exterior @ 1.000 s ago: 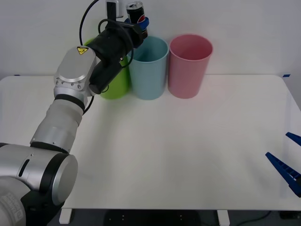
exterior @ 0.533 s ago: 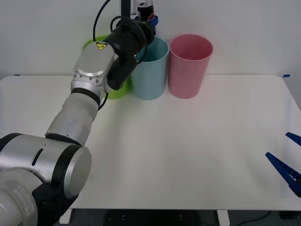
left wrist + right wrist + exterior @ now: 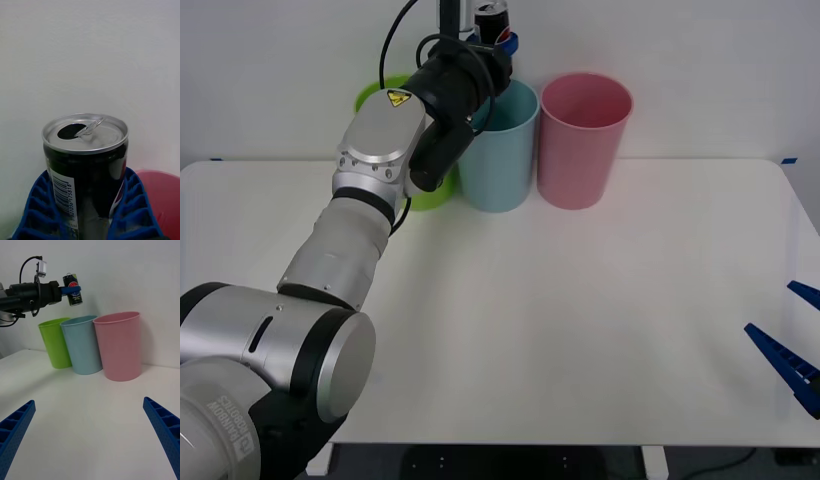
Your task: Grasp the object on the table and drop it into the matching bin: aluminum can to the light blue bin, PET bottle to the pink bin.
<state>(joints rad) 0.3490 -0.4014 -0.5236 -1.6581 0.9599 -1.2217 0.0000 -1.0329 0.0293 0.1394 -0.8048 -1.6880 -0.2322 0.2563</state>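
**Almost there: can held high over the bins, release yet to come**

Upright and clear of the table, the aluminum can (image 3: pixel 72 290) sits pinched between the blue ribbed fingers (image 3: pixel 137 210) of the left gripper (image 3: pixel 498 38), silver top and open pull-tab facing up. From the front it hangs above the rear rim of the light blue bin (image 3: pixel 498 145); from the right wrist camera it appears high above the bins, roughly over the line where the lime green bin (image 3: pixel 56 343) and the light blue one meet, so whether it is truly centred over the blue mouth cannot be told. The pink bin (image 3: pixel 582 140) stands just beside the blue bin on the robot's right and plays no part for a can

Judging by this, the pick and the lift are done, and the carry looks nearly done. What is left is a possible small correction toward the blue opening and the release itself. The risk, as it seems, is a drop that clips the rim or falls into the green bin next door

The right gripper (image 3: pixel 792 350) waits with its fingers spread wide, well above the near right part of the white table (image 3: pixel 580 330), well apart from the bins
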